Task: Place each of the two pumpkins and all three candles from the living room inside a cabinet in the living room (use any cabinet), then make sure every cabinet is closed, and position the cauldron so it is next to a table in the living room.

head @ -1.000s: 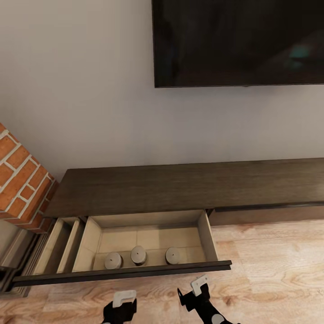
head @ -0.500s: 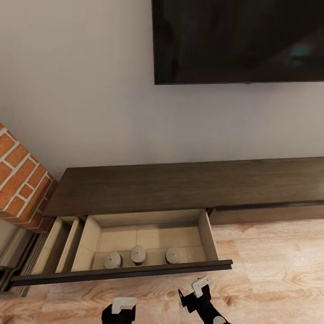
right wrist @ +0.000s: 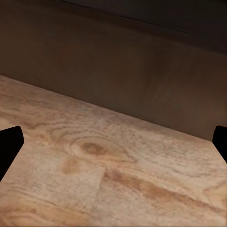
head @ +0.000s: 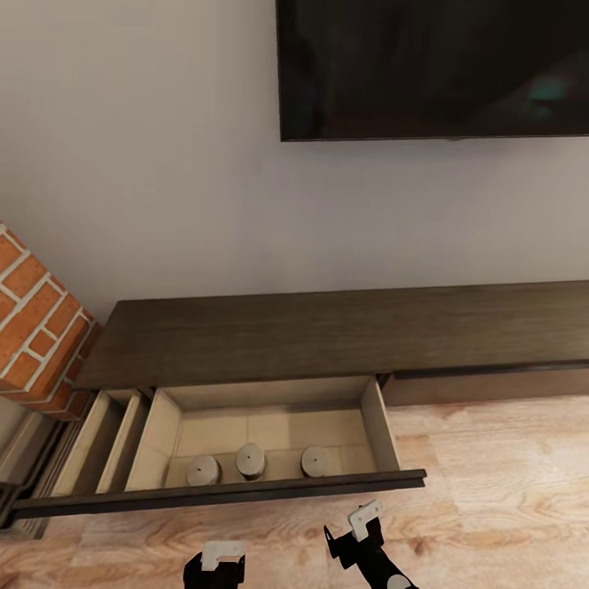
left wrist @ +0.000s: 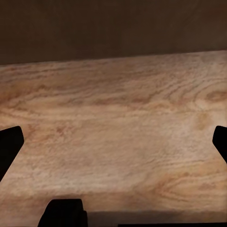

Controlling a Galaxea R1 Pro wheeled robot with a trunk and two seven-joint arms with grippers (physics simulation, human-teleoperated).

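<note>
The long dark-brown cabinet runs along the wall, with one wide drawer pulled out over the floor. Three tan candles stand upright in a row near the drawer's front: one on the left, one in the middle, one on the right. My left gripper hangs open just in front of the drawer front, holding nothing. My right gripper is open too, a little further right and closer to the drawer's right end. The pumpkins, cauldron and table are out of view.
A brick fireplace corner stands at the left, against the cabinet's end. A dark television hangs on the wall above. A narrower compartment lies open beside the drawer. Wooden floor stretches to the right, below the cabinet's shut front.
The whole picture has shifted slightly, so the camera moved. My left gripper has sunk lower in the head view. The candles and the drawer have not moved.
</note>
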